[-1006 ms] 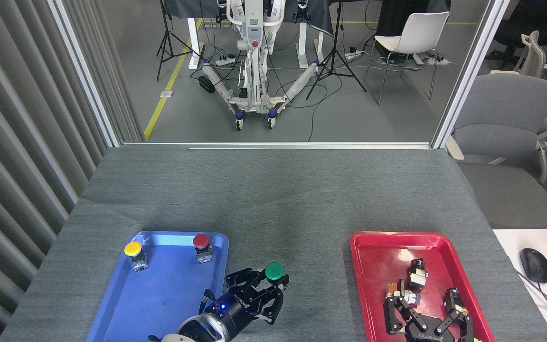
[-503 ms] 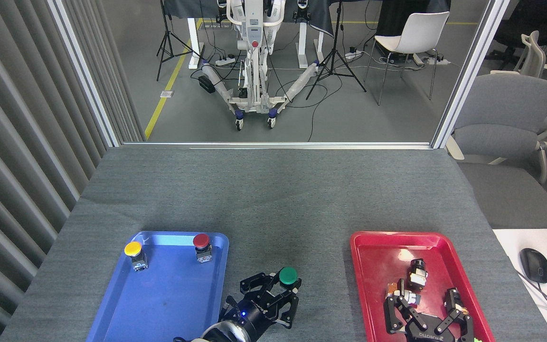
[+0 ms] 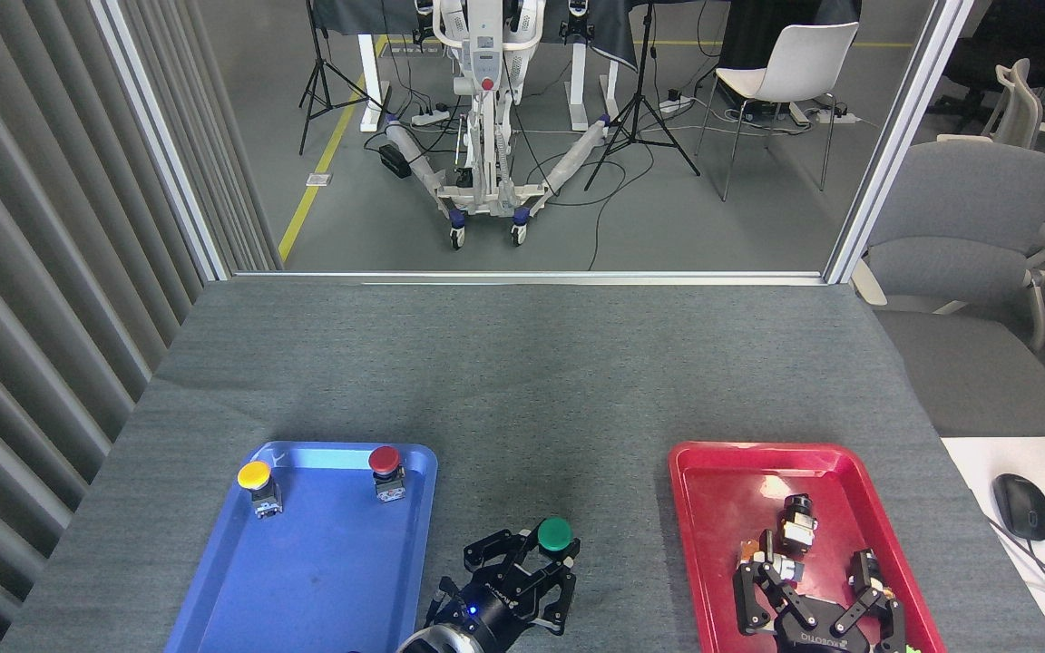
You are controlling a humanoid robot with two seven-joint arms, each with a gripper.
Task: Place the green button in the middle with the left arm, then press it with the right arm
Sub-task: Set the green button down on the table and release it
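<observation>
— Where do we have the green button (image 3: 555,534)?

— In our left gripper (image 3: 530,570), over the grey cloth of the table (image 3: 522,381), in the gap between the blue tray (image 3: 305,580) and the red tray (image 3: 713,508), about midway. Its round cap faces up and the black fingers (image 3: 491,550) close in around the block beneath it, so the jaws are clamped on the green button. The small blue light on the wrist shows just below.

— Is the button resting on the cloth?

— We cannot tell; the fingers hide its base.

— And our right gripper (image 3: 820,591)?

— Low over the near end of the red tray, with its linked fingers (image 3: 867,580) spread wide, jaws apart and holding nothing. Two small metal parts lie in that tray just beyond it; one sits right beside the left-hand finger.

— What stays in the blue tray?

— The yellow button (image 3: 256,478) at its far left corner and the red button (image 3: 385,463) near its far right corner, both upright and well apart from each other.
</observation>
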